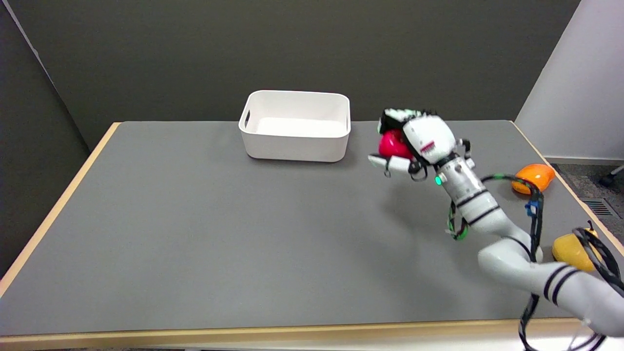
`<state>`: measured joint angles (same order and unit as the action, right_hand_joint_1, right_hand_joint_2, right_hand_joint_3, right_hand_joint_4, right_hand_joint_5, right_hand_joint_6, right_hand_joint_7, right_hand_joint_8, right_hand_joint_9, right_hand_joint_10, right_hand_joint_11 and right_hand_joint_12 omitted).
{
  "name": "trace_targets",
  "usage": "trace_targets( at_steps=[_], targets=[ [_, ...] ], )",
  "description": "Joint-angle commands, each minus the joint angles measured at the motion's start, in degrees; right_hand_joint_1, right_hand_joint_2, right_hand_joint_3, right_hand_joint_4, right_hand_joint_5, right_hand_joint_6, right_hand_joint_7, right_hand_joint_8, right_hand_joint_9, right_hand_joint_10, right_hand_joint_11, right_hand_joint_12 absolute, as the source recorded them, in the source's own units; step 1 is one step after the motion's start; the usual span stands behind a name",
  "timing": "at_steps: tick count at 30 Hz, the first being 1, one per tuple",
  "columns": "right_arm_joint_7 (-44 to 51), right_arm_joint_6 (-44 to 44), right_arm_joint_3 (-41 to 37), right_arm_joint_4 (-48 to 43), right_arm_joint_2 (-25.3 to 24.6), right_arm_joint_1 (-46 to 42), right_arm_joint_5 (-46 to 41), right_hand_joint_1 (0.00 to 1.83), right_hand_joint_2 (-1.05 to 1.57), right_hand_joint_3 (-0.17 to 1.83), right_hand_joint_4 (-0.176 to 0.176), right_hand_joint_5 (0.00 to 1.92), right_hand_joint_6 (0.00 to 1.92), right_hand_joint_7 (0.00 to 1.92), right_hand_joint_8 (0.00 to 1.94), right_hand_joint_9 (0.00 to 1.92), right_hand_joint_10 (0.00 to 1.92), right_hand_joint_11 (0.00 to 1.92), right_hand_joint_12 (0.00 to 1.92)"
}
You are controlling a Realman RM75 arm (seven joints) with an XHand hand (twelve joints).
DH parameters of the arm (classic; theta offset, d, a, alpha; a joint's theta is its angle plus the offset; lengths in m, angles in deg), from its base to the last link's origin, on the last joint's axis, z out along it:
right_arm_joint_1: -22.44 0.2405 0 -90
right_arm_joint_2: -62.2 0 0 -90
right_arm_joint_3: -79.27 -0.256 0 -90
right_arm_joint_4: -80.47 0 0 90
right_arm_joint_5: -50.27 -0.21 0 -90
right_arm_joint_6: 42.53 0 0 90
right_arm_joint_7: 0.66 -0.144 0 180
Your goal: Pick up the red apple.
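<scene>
Red marking on the back of the right hand (414, 141), not legible. Fingers wrapped around the red apple (392, 144), held above the table (195, 234); white bin (296, 126) to its left.

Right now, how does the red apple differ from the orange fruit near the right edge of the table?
The red apple is red, while the orange fruit is orange. The red apple is gripped in the right hand and seems lifted above the grey table; the orange fruit rests on the table, untouched. The hand partly hides the apple, but the orange fruit is nearly in full view. Both look smooth, rounded and similar in size.
</scene>
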<state>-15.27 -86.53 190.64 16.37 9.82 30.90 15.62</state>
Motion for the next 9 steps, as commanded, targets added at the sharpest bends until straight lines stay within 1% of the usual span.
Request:
trace_targets(
  at_steps=[1,2,3,4,5,7,9],
  targets=[
    [-0.14,4.07,9.39,-0.69,-1.27,23.08,10.43,1.34,1.08,0.28,-0.134,0.62,1.55,0.84,1.26,0.80,1.40,0.71,1.61],
    [-0.14,5.40,10.50,0.60,-2.62,25.30,10.43,1.34,1.08,0.28,-0.135,0.62,1.55,0.84,1.26,0.80,1.40,0.71,1.61],
    [-0.14,6.09,11.03,1.55,-3.43,26.43,10.43,1.29,1.09,0.29,-0.111,0.62,1.56,0.84,1.28,0.81,1.37,0.71,1.61],
    [-0.14,7.03,11.60,3.52,-4.68,28.02,10.43,1.21,1.10,0.31,-0.067,0.61,1.58,0.84,1.30,0.82,1.31,0.71,1.61],
    [-0.14,7.75,12.16,5.32,-5.48,29.41,10.43,1.16,1.11,0.32,-0.041,0.61,1.59,0.84,1.31,0.82,1.28,0.71,1.60],
    [-0.14,9.47,13.75,11.03,-8.48,32.33,10.43,1.17,1.10,0.32,-0.047,0.62,1.58,0.85,1.29,0.82,1.28,0.71,1.59],
    [-0.14,10.58,14.78,16.14,-11.02,34.83,10.43,1.33,1.09,0.28,-0.128,0.62,1.56,0.84,1.26,0.81,1.39,0.71,1.58]
  ],
)
